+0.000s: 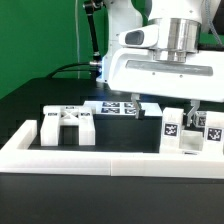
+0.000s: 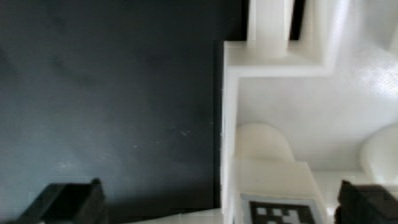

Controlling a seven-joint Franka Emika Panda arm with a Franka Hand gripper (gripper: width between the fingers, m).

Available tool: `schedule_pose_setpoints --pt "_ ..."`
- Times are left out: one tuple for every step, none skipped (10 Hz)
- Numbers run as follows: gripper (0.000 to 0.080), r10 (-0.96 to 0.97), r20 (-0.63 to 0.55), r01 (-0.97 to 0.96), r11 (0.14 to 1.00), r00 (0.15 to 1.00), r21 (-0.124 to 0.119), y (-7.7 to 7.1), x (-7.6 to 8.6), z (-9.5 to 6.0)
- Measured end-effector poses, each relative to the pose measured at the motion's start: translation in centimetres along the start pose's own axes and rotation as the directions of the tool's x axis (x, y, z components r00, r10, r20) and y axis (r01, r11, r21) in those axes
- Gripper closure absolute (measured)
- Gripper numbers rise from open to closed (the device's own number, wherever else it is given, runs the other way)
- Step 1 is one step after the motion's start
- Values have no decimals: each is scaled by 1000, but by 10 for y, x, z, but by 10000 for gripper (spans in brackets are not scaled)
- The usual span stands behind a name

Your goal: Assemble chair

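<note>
The chair isn't one thing yet: loose white parts lie on the black table [image 1: 25,112], all behind the low white wall [image 1: 100,156]. A bracket-shaped piece [image 1: 68,125] sits toward the exterior view's left, a flat slab [image 1: 118,107] is in the middle further back, and two small tagged blocks [image 1: 172,127] stand toward the exterior view's right, directly under the arm. The gripper [image 1: 182,112] hangs over those blocks w/ fingers spread wide, holding nothing.

Handling, as a guess: hard moulded plastic, light, stiff, smooth-ish (so it could slip or twist if pinched off-centre). Best hold is prob. across two flat parallel faces near a block's middle, not on a rounded top.

The exterior view gives the whole layout, but the finger ends are hard to make out there. The wrist view shows both dark fingertips [image 2: 71,204], one over bare table, w/ a tagged white piece [image 2: 276,200] between them, apparently untouched. Which part that is, can't tell.
</note>
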State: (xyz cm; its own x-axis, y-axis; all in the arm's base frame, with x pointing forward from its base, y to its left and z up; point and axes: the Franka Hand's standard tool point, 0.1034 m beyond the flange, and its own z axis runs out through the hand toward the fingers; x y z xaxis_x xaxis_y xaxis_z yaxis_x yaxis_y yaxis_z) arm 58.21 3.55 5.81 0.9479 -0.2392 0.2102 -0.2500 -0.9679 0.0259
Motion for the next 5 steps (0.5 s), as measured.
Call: schedule_pose_setpoints --pt "151 0 0 0 1000 1000 0 0 0 0" --pt "151 -16 1 16 1000 1000 -1 1 0 1" --pt "151 -38 4 38 999 999 -2 2 -1 3" --pt "151 -48 0 48 999 999 -1 0 -3 5" --pt "151 -57 -14 57 998 998 0 -3 -6 7"
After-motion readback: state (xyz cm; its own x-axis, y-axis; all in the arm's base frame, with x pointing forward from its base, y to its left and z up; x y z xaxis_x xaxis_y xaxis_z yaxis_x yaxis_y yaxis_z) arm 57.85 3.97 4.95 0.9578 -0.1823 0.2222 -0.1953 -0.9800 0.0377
